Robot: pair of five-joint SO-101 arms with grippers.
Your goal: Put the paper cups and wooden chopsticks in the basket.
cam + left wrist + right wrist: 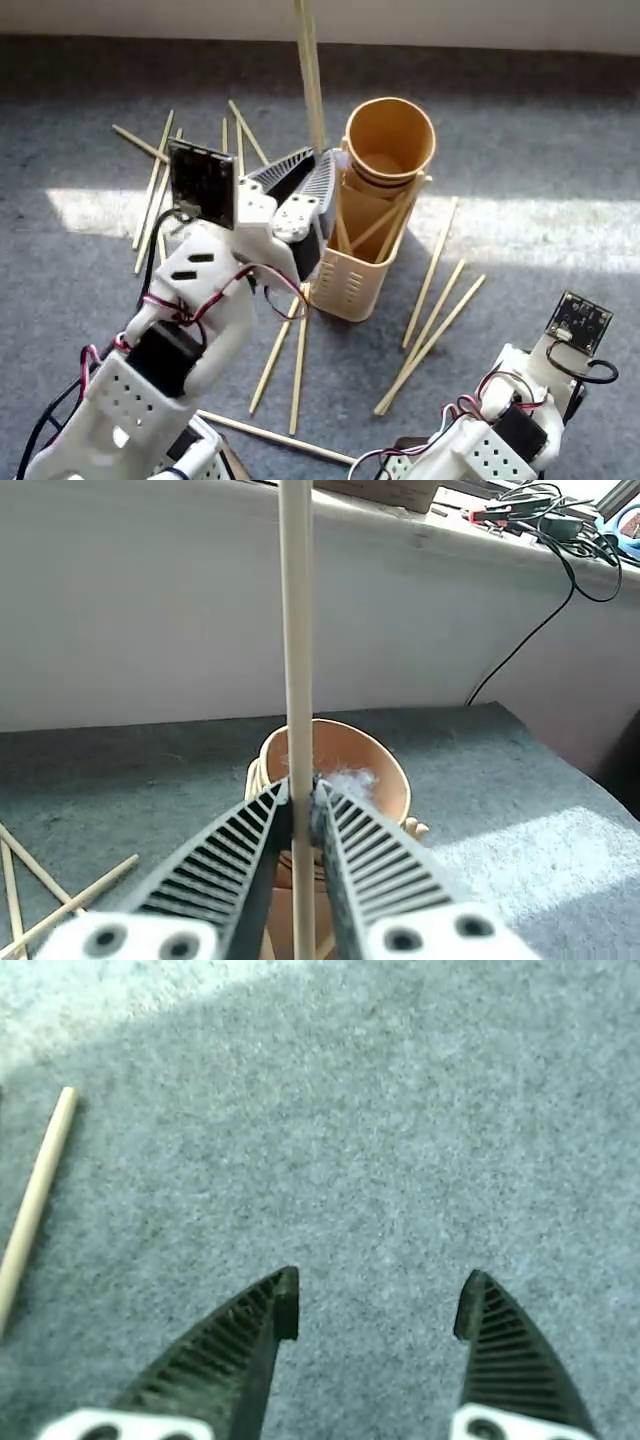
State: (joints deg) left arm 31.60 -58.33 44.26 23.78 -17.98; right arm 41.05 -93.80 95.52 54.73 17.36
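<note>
The bench wears a grey, felt-like covering, and a pale band of sunlight runs across it on both sides of the basket. The basket, a pale yellow slotted tub, stands upright directly on the covering. Wooden chopsticks lie flat all round it. A scattered bunch lies well to the basket's left, the sticks crossing one another, with two more behind the basket on that same side. Three long ones fan out to the basket's right, near it but apart. A pair slants away from the basket's near left corner, and a single chopstick lies crosswise beyond them, farther from the basket.
</note>
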